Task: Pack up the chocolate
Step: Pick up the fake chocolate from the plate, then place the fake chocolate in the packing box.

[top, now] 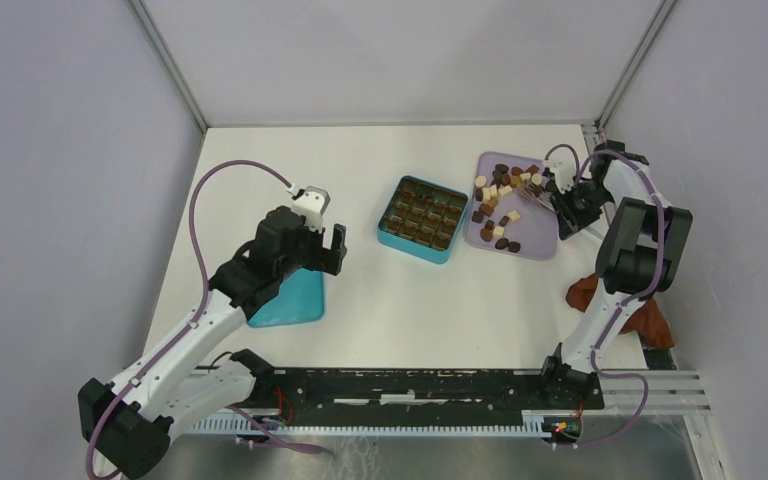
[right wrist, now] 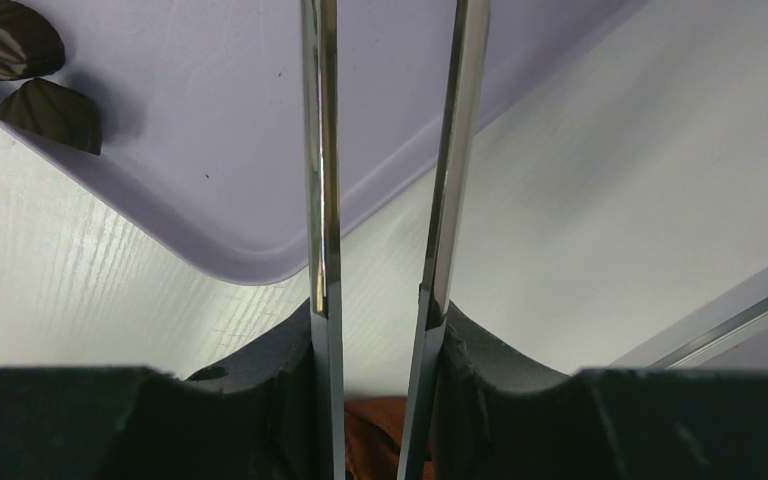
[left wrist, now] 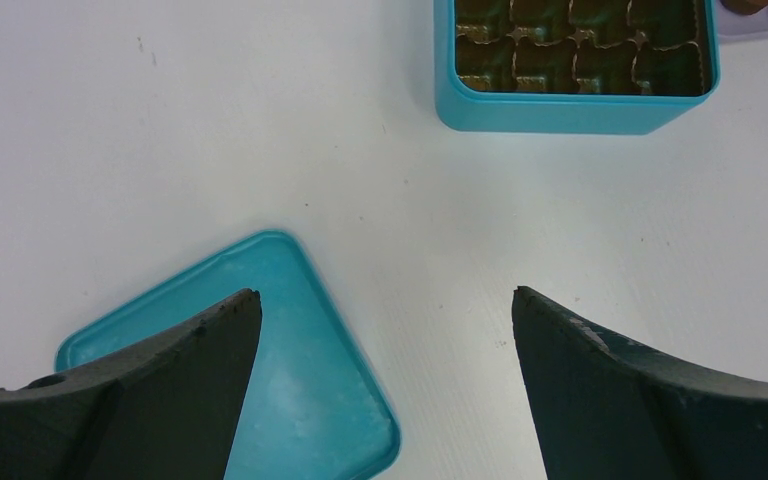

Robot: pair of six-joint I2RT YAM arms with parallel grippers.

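Loose chocolate point(top: 501, 200) in dark brown, mid brown and cream lies on a lavender tray point(top: 535, 247). Two dark pieces point(right wrist: 50, 115) show at the top left of the right wrist view. My right gripper point(top: 567, 207) point(right wrist: 380, 320) is shut on metal tongs point(top: 535, 195) point(right wrist: 322, 200), whose arms reach over the tray's right side toward the pile. The tong tips are too small to tell if they hold a piece. The teal box point(top: 412, 245) point(left wrist: 560, 110) stands open with a brown compartment insert. My left gripper point(top: 322, 240) point(left wrist: 385, 300) hangs open above the teal lid point(top: 290, 300) point(left wrist: 300, 360).
A reddish-brown cloth point(top: 650, 320) point(right wrist: 370, 435) lies by the right arm's base. Grey walls close in the table on the left, back and right. A metal rail runs along the right edge.
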